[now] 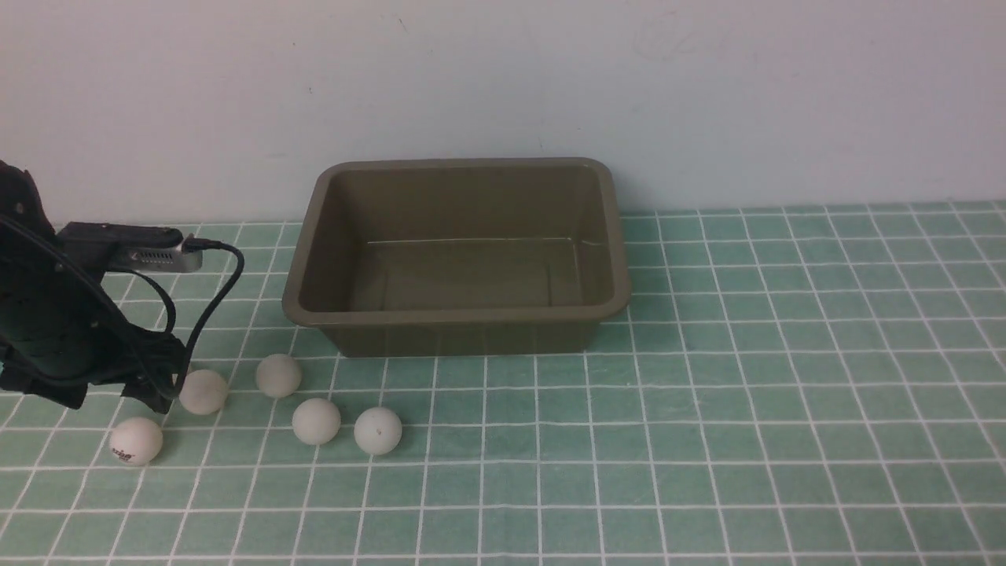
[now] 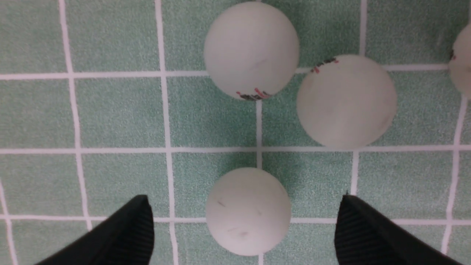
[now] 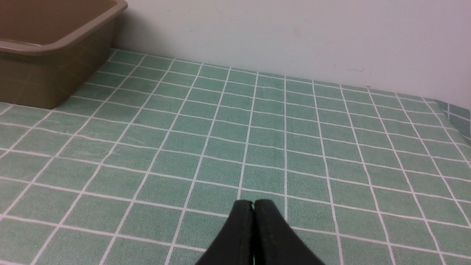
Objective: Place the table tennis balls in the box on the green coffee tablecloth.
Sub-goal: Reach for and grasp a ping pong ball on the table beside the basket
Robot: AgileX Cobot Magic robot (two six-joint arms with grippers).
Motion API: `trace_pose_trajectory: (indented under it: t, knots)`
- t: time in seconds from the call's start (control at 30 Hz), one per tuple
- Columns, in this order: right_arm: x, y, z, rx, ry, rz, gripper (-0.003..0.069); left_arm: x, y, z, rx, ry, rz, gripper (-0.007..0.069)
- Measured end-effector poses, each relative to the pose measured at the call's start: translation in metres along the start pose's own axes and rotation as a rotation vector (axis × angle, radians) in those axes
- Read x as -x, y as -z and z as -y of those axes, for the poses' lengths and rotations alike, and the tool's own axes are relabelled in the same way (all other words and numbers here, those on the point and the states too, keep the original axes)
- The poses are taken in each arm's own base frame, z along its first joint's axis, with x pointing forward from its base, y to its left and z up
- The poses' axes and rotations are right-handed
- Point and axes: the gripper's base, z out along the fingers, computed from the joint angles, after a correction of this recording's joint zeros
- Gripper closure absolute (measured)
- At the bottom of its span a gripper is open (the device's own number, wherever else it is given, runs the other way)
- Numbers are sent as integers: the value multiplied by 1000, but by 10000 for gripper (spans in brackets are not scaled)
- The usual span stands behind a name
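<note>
Front view: the green coffee tablecloth [image 1: 786, 393] met a pale wall [image 1: 707, 94]; left gripper [image 2: 244, 200] spread wide, right gripper [image 3: 253, 206] pinched closed.

The right pincer [image 3: 253, 206], jaws pressed together, hangs over the green coffee tablecloth [image 3: 257, 140], the box [image 3: 48, 66] well apart.

Six table tennis balls [image 1: 136, 441] [image 1: 203, 391] [image 1: 278, 375] [image 1: 316, 420] [image 1: 377, 431] visible; one box [image 1: 456, 317]; one tablecloth [image 1: 786, 393].

Matt balls [image 1: 317, 420], smooth plastic box [image 1: 460, 332], textrd cloth [image 1: 731, 409].
</note>
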Motion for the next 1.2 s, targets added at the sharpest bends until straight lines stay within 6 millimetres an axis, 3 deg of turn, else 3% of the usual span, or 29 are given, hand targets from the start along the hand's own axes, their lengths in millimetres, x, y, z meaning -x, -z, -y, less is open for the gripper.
trace_pose_trajectory:
  t: [0.83,0.97,1.13,1.2]
  knots:
    - [0,0,0,0,0,0,676,-4,-38,0,-6,-10,-123,32]
    - [0,0,0,0,0,0,676,-4,-40,0,-7,-9,-130,85]
    - [0,0,0,0,0,0,676,-4,-40,0,-5,19,-130,276]
    - [0,0,0,0,0,0,676,-4,-39,0,-5,21,-134,275]
